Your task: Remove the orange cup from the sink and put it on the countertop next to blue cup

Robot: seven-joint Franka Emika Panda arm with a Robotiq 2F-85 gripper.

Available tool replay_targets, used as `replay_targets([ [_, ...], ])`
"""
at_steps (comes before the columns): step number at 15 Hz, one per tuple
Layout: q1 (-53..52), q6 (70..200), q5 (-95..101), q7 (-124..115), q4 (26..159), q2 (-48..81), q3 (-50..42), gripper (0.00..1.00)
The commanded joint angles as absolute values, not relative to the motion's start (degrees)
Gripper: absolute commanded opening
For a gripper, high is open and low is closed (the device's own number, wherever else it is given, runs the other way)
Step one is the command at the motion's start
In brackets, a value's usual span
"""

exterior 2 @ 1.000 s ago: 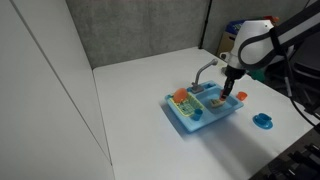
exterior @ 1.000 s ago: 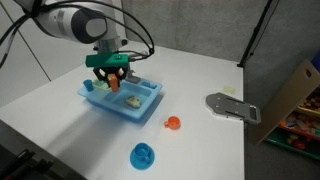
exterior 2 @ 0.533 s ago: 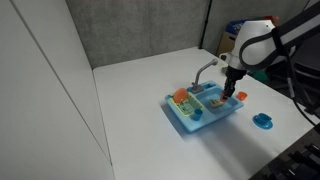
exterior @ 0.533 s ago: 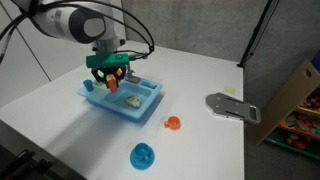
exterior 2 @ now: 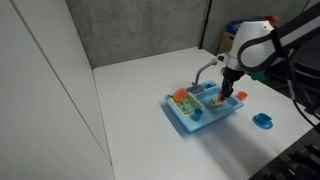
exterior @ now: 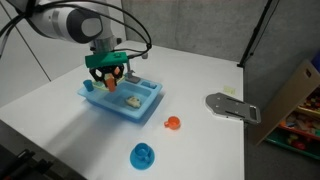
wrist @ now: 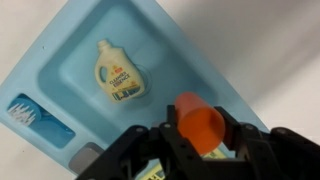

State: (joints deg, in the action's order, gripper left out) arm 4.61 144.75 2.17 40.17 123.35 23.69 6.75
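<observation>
Orange plastic cup (wrist: 198, 118) sat clamped in my black pincer (wrist: 202, 136), held above the light-blue plastic sink (wrist: 75, 45) for carrying out.

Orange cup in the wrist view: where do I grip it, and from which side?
Take the orange cup across its round wall, coming straight down from above; the gripper straddles it, a finger on either side. It seems to taper, so clamping near the wider end should hold better.
</observation>
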Motion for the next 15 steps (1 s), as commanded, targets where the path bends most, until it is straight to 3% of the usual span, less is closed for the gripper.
replay_targets([
  [1,5.26,147.24,2.89,45.77,124.92,22.5,8.64,0.17],
  [14,4.55,150.12,2.16,59.3,127.63,23.56,10.39,0.17],
  [15,4.51,150.12,2.16,59.44,127.71,23.59,10.42,0.42],
])
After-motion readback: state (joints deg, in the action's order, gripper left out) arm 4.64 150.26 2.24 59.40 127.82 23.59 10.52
